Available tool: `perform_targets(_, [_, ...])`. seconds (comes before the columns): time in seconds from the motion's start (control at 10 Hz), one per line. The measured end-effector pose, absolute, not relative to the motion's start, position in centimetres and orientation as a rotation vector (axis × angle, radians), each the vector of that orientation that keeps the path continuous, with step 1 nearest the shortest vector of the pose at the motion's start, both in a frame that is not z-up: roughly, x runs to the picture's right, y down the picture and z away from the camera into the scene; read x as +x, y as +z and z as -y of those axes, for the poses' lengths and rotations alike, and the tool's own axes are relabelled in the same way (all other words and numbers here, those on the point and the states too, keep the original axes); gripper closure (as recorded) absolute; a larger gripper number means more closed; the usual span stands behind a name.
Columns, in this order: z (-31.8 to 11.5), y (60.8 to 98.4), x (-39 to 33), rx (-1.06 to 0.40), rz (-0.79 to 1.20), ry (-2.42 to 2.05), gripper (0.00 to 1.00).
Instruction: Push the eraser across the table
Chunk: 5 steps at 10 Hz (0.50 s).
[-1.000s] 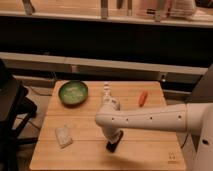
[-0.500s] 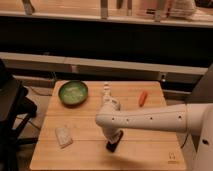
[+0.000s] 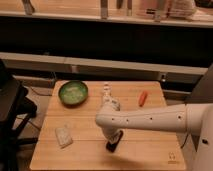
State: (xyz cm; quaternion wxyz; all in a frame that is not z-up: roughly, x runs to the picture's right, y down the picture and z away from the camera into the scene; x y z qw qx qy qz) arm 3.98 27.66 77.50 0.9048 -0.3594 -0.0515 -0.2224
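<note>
Starting at the left edge of the surface (image 3: 90, 152): a pale speckled block (image 3: 63, 136) lies near the front-left corner. The green bowl (image 3: 73, 93) sits by the back-left corner, and both are well apart from the action.

Into the middle now. A small white object (image 3: 107, 93) stands toward the back edge, with another whitish piece (image 3: 114, 104) just in front of it, partly covered by the white arm (image 3: 150, 119). And here's the business end: the claw (image 3: 115, 138) points down, pressed together, over the table top. The small black shape near the middle of the front is the claw itself.

Over on the right, an orange-red stick-like thing (image 3: 143, 98) rests near the back-right corner. A small dark mark (image 3: 172, 156) sits at the front-right corner.

Now the danger. An off-centre push could spin the eraser away from the claw. A push straight toward the back edge could drive the claw into the white pieces.

Hard to call: I can't make out any eraser at the claw. The arm runs out of view on the right.
</note>
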Motion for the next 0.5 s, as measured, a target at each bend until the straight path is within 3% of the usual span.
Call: perform_targets(0.5, [-27.67, 77.55, 3.87, -0.742, 0.108, -0.461, 1.0])
